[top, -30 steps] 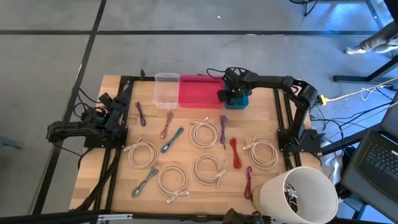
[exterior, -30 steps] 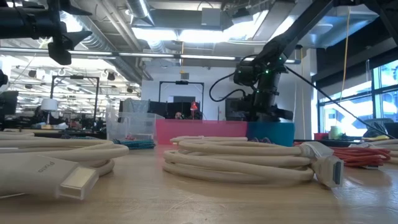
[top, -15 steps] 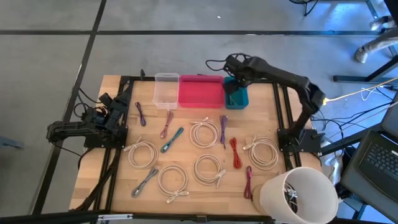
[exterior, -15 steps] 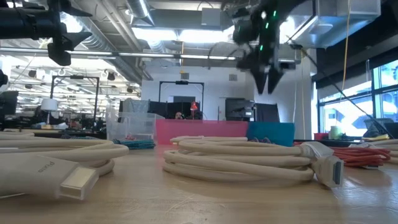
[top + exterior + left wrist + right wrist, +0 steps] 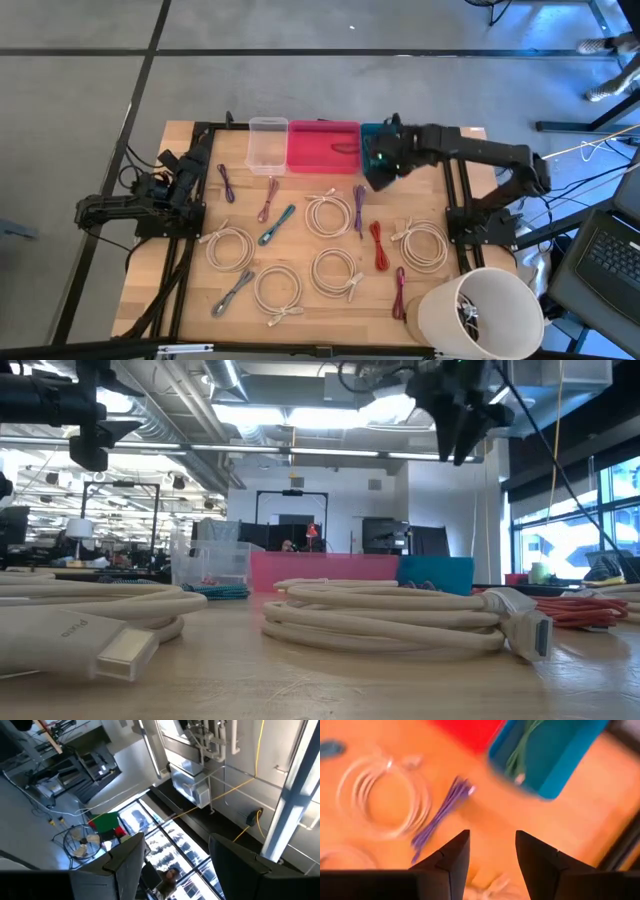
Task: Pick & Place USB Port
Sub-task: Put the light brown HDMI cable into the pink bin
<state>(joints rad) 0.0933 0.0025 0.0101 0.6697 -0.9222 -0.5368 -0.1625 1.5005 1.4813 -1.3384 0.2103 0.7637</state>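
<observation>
right tool [image 5: 490,851]: fingers spread, empty, raised by the teal bin [image 5: 372,140] | green cable [image 5: 520,755]: lies in that bin | left tool [image 5: 172,852]: fingers spread, parked at bench [image 5: 300,240] left edge | purple cable [image 5: 440,812]: on bench

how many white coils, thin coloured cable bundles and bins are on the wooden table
white coiled cables: 5
thin coloured cable bundles, lying straight: 7
rectangular plastic bins: 3
total: 15
</observation>
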